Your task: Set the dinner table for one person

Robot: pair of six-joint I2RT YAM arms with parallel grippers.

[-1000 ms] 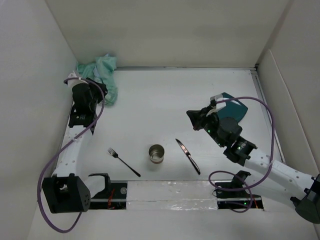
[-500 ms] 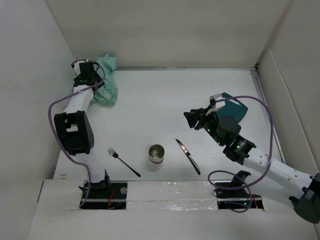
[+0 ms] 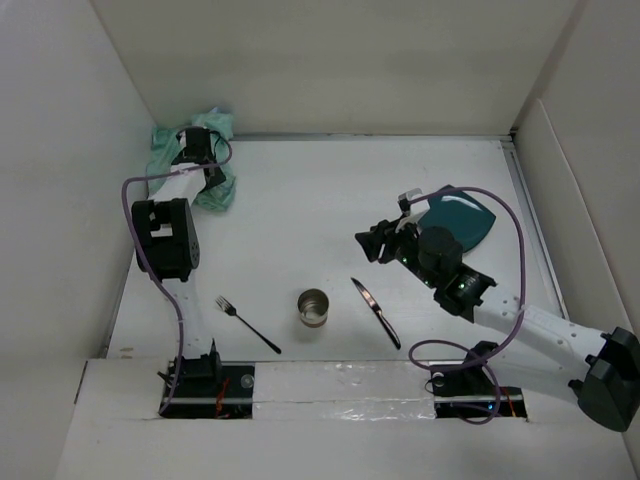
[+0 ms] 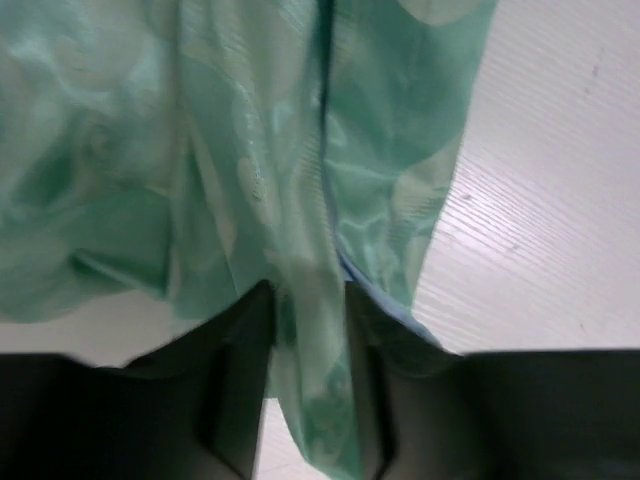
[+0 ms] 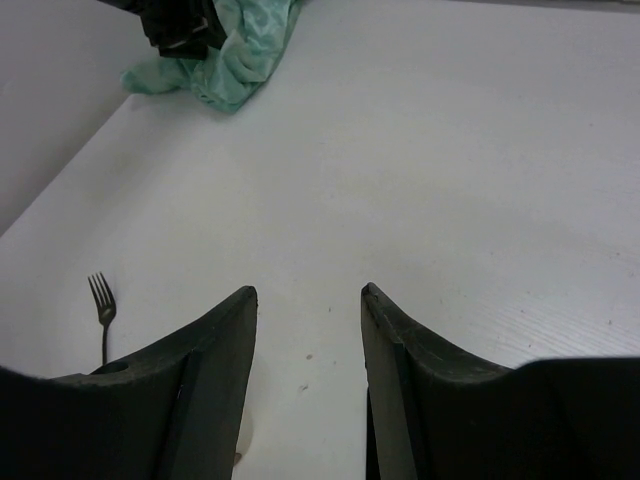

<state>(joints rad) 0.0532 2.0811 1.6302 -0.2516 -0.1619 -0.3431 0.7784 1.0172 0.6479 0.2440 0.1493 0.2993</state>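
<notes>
Left tool (image 4: 305, 310) closing on crumpled shiny mint-green cloth (image 4: 250, 150) at far-left corner of matte white worktop (image 4: 560, 200); right tool (image 5: 306, 300) spread, empty.

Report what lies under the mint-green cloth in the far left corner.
Only the white table and a pale blue edge show around the cloth. The left pincer is closing on one fold. Anything beneath the bunched fabric is covered, so I cannot tell what is there.
</notes>
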